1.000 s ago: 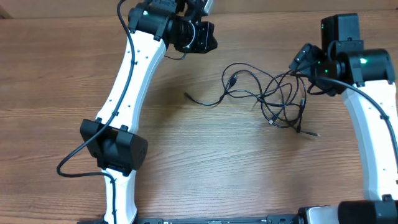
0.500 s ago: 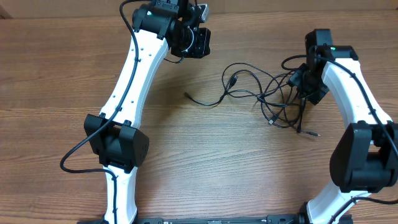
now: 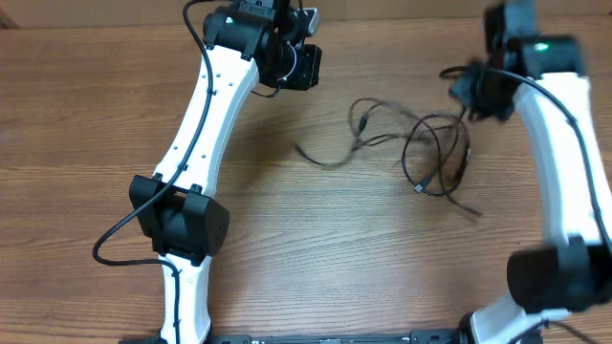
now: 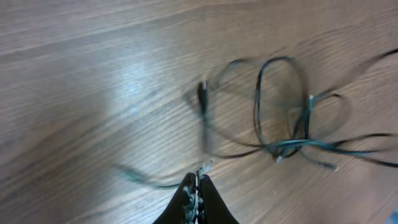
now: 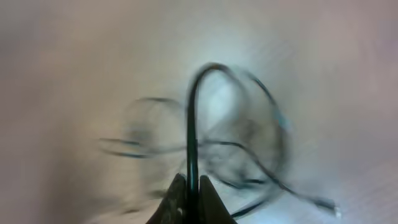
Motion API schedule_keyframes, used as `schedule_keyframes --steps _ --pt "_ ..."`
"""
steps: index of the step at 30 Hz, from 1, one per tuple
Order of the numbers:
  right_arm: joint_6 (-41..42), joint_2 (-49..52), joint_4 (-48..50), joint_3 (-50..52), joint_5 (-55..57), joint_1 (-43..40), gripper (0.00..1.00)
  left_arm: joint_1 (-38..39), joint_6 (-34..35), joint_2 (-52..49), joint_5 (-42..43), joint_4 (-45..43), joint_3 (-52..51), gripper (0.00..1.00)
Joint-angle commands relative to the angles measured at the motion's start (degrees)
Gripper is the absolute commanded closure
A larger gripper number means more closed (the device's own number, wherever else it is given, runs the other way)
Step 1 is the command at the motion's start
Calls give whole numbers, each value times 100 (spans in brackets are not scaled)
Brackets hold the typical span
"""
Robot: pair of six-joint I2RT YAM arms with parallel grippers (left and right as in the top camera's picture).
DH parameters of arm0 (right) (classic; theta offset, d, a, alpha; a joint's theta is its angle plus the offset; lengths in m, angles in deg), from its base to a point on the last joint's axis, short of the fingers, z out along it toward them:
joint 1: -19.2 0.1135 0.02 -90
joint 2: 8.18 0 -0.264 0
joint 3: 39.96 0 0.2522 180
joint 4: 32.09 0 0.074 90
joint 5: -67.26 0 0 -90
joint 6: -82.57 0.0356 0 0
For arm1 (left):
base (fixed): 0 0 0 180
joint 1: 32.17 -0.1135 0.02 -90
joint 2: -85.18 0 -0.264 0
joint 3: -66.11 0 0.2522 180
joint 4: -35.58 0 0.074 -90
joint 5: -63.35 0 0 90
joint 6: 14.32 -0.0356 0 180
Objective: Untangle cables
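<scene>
Several thin black cables lie tangled in loops on the wooden table, blurred with motion. A small plug sits at the tangle's left, and a loose end trails further left. My right gripper is at the far right, shut on one black cable that rises from between its fingers in a tall loop. My left gripper hangs over the far middle of the table, away from the tangle. In its wrist view the left gripper is shut, with the cables spread on the table beyond it.
The wooden table runs under everything. The white left arm crosses the left half. The white right arm stands along the right edge. The arms' own thicker black wires hang beside them.
My right gripper has shut on a cable and swung toward the far right, dragging the tangle with it. The loops have shifted and blurred. The left arm has barely moved.
</scene>
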Motion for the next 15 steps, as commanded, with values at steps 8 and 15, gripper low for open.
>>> schedule_keyframes --steps 8,15 --pt "-1580 -1604 13 -2830 17 1272 96 348 -671 -22 271 -214 -20 95" --pt "-1631 -1749 -310 -2841 125 1257 96 396 -1244 -22 4874 -1779 -20 88"
